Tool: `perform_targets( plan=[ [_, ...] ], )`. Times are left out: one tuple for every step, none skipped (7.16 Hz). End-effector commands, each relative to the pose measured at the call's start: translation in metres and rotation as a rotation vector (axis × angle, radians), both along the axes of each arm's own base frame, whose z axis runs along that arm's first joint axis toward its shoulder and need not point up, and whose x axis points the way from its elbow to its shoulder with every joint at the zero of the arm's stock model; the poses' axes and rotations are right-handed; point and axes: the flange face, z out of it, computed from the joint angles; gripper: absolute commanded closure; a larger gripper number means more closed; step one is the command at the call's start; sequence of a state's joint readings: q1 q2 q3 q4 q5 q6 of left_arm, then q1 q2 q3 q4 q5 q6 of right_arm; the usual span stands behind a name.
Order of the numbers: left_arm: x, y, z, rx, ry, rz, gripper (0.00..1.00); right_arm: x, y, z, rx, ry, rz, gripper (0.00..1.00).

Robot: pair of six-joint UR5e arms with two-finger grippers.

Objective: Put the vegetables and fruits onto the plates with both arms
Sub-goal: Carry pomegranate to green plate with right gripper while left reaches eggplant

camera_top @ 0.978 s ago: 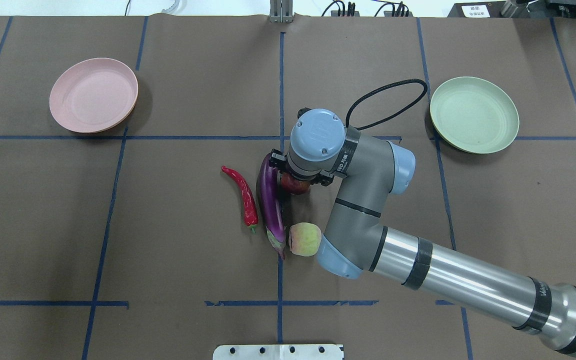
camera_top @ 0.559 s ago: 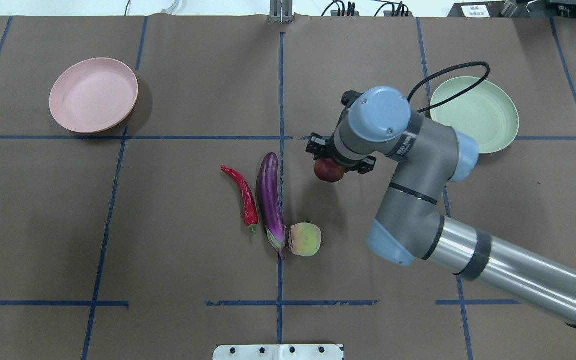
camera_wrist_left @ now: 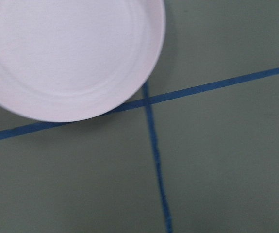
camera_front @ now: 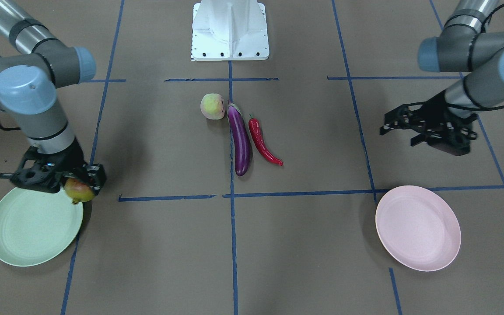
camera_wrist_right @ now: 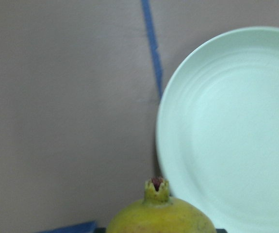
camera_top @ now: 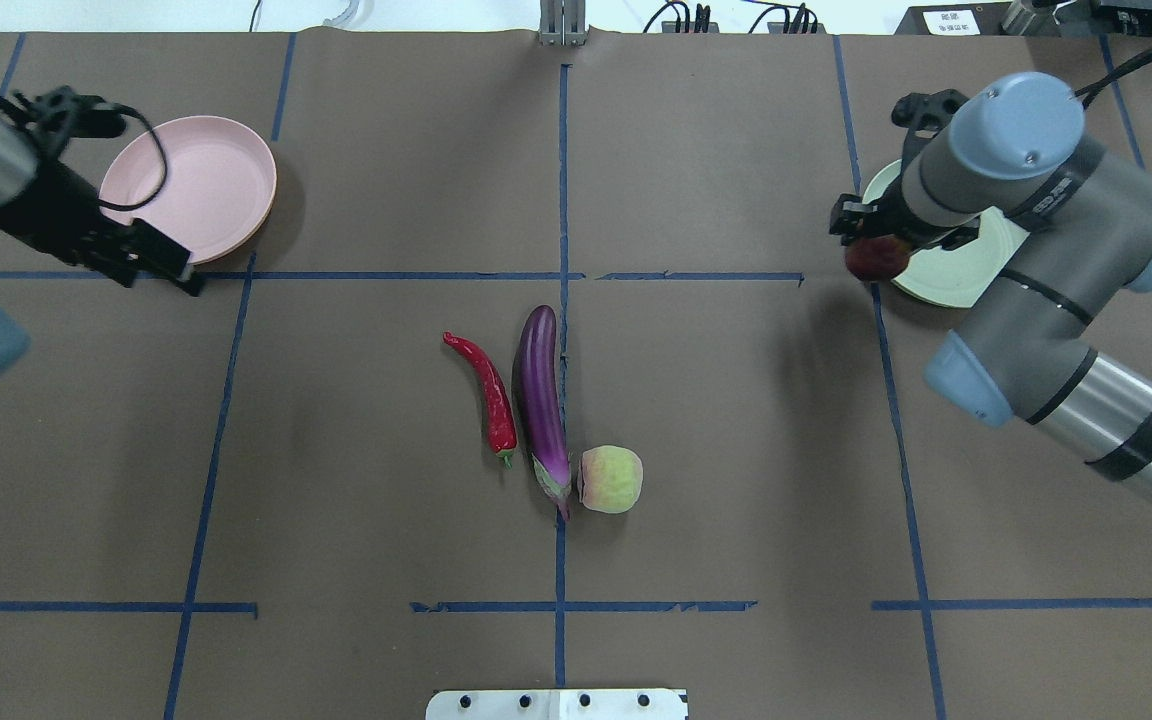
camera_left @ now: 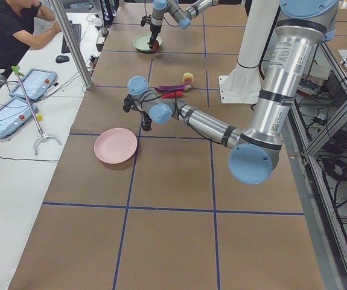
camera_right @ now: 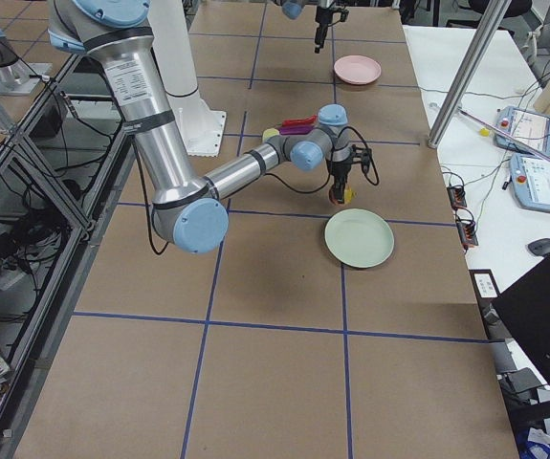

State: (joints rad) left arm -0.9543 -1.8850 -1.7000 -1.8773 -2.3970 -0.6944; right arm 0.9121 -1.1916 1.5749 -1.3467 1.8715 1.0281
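Observation:
My right gripper (camera_top: 876,240) is shut on the red-and-yellow-green pomegranate (camera_top: 876,259) and holds it over the left rim of the mint green plate (camera_top: 948,283). The right wrist view shows the pomegranate's crown (camera_wrist_right: 157,189) beside that plate (camera_wrist_right: 231,131). My left gripper (camera_top: 181,272) is open and empty, just in front of the pink plate (camera_top: 188,190), which also shows at the upper left of the left wrist view (camera_wrist_left: 66,53). The purple eggplant (camera_top: 539,400), red chili pepper (camera_top: 491,395) and peach (camera_top: 610,479) lie together at the table's middle.
Blue tape lines grid the brown table cover. The white robot base (camera_front: 230,30) stands at the robot's edge of the table. An operator (camera_left: 10,30) sits at a side table with tablets beyond the far edge.
My right arm has carried the pomegranate from beside the eggplant rightward to the green plate's rim. My left arm has come into view by the pink plate.

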Motion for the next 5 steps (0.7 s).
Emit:
perform_targets(
  plan=[
    [0.153,0.057,-0.092,-0.008,-0.014,-0.04,0.0,0.072,-0.05,0.091,-0.018,0.152,-0.07,0.98],
    [0.206,0.085,-0.121,-0.029,-0.016,-0.087,0.0,0.07,-0.053,0.089,-0.018,0.15,-0.069,0.74],
    [0.253,0.115,-0.142,-0.026,-0.028,-0.149,0.0,0.071,-0.052,0.082,0.007,0.132,-0.061,0.01],
    [0.278,0.125,-0.158,-0.005,-0.025,-0.178,0.0,0.07,-0.051,0.076,0.071,0.082,-0.063,0.0],
    [0.291,0.119,-0.166,-0.004,-0.032,-0.18,0.0,0.067,-0.046,0.07,0.056,0.015,-0.099,0.0]
  ],
)
